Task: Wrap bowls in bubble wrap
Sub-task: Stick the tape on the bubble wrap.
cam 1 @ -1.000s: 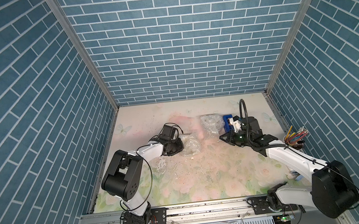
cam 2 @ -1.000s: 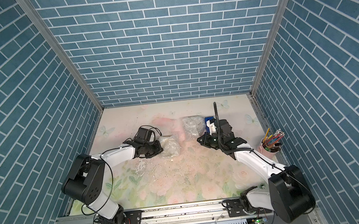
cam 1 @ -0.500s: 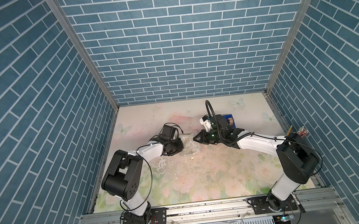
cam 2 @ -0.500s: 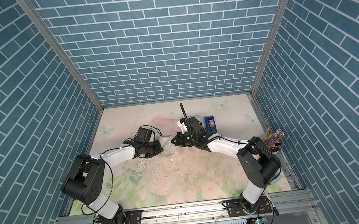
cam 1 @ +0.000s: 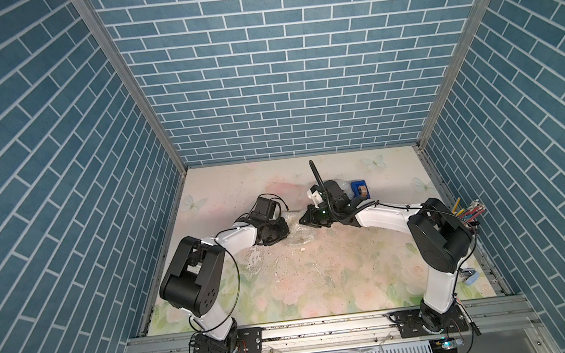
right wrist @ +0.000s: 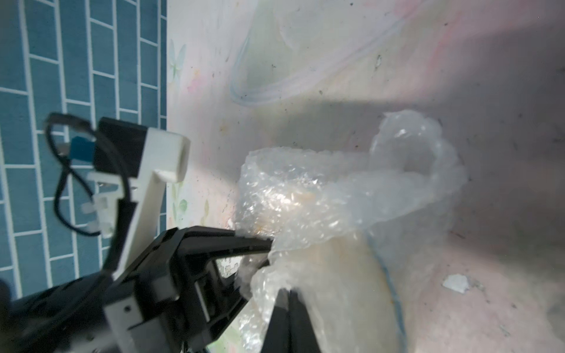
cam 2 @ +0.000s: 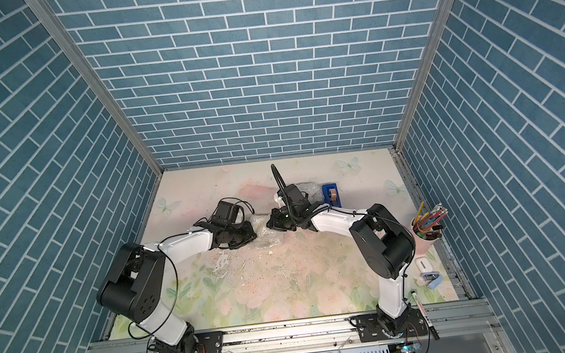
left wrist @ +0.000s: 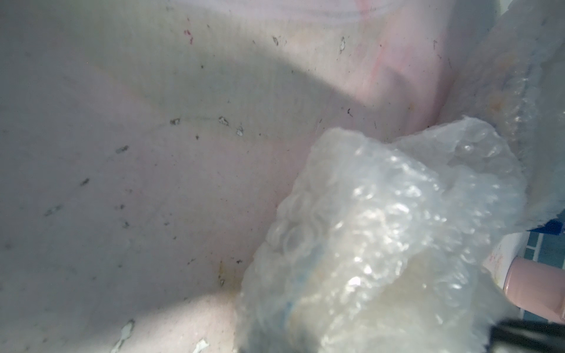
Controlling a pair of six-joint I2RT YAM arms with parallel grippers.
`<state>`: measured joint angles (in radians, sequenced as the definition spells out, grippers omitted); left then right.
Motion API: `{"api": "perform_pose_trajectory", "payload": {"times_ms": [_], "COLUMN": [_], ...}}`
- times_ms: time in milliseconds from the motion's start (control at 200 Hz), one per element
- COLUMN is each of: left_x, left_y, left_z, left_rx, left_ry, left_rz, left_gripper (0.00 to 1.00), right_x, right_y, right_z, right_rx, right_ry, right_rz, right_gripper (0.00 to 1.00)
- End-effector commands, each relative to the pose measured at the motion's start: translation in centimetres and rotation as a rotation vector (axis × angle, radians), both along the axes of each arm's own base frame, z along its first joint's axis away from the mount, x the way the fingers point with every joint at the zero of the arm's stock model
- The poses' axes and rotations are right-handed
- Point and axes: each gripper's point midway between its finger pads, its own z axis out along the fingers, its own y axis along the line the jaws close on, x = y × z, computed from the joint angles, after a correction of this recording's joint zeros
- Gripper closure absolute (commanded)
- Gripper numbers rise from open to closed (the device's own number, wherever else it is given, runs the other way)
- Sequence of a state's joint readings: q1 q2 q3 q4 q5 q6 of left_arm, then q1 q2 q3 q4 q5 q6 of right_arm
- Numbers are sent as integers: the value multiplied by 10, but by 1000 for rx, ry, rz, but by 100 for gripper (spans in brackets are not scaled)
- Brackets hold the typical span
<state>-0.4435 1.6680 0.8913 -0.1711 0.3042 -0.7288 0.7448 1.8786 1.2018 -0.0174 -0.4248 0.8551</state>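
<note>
the bubble wrap bundle (cam 1: 296, 234) lies on the table (cam 1: 338, 279); soft, light, slippery over a fragile bowl (right wrist: 351, 290); best held by its gathered fold, which the left end effector (right wrist: 269, 252) pinches; right end effector (cam 1: 303, 220) pressed together.

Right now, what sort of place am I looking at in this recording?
Likely a staged robot test booth: blue brick-print walls box in a floral tabletop, and the left arm and right arm bolt to a metal rail in front.

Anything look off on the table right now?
White flecks litter the mat in front of the bubble wrap, like chips or torn scraps. One loose flap of the wrap sticks up.
</note>
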Motion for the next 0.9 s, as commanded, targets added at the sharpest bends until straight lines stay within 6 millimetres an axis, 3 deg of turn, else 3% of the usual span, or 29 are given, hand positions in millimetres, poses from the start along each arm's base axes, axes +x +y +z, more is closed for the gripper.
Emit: {"api": "perform_pose_trajectory", "payload": {"times_ms": [0, 180, 315, 410, 525, 705, 895], "left_x": [-8, -7, -7, -8, -7, -14, -15], "left_y": [2, 4, 14, 22, 12, -9, 18], "left_z": [-5, 11, 36, 57, 77, 51, 26], "left_rx": [9, 6, 27, 28, -64, -105, -24], "left_ry": [24, -8, -58, -102, -152, -52, -27], "left_rz": [-3, 5, 38, 87, 107, 70, 140], "left_gripper": [92, 87, 76, 76, 75, 82, 82], "right_x": [2, 5, 5, 3, 2, 3, 2], "right_y": [-7, -13, -18, -19, -18, -12, 1], "right_z": [-28, -44, -46, -46, -45, -37, -17], "right_rx": [-125, -186, -228, -233, -227, -200, -135], "right_ry": [27, 40, 31, 31, 27, 20, 4], "right_rz": [-16, -40, -41, -35, -29, -24, -10], "right_gripper": [100, 100, 100, 100, 100, 100, 100]}}
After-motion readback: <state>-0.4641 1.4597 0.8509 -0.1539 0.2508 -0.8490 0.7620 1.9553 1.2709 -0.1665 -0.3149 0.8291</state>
